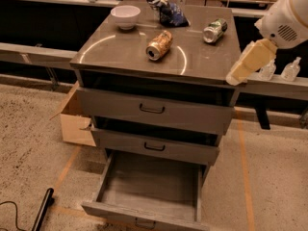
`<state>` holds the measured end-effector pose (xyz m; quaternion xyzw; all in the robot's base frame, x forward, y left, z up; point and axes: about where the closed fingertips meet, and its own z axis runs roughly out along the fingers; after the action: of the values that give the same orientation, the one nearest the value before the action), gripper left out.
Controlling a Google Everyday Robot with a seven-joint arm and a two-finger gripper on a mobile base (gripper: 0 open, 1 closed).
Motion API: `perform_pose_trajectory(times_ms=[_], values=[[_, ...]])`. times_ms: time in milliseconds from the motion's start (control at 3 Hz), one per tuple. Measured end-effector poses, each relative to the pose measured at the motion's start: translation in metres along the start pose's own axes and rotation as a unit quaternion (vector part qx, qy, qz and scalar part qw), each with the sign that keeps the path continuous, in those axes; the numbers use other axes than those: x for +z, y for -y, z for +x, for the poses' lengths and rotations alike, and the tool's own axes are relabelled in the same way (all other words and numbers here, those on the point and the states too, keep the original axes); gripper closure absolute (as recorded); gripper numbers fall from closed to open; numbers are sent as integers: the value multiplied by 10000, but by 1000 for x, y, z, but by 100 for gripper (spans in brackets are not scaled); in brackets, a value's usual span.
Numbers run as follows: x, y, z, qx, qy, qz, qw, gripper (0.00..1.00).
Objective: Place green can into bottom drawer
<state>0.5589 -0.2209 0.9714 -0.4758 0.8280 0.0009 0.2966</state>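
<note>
The green can (pixel 214 30) lies on its side at the back right of the grey cabinet top (pixel 125 57), its silver end facing the camera. The bottom drawer (pixel 149 189) is pulled out, and I see nothing inside it. My gripper (pixel 237 75), a cream-coloured piece under the white arm (pixel 286 16), hangs at the cabinet's right front corner. It is to the right of the green can, nearer the camera, and apart from it.
An orange-gold can (pixel 159 44) lies mid-top. A white bowl (pixel 125 16) and a dark blue bag (pixel 169 13) sit at the back. A cardboard box (pixel 74 119) stands left of the cabinet. A black cable end (pixel 42 210) lies on the floor. Two clear bottles (pixel 281 70) stand on the right ledge.
</note>
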Motion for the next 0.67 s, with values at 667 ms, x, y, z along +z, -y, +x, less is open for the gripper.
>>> perform_pose_trajectory(times_ms=[667], values=[[75, 89, -47, 1530, 758, 556, 9837, 0]])
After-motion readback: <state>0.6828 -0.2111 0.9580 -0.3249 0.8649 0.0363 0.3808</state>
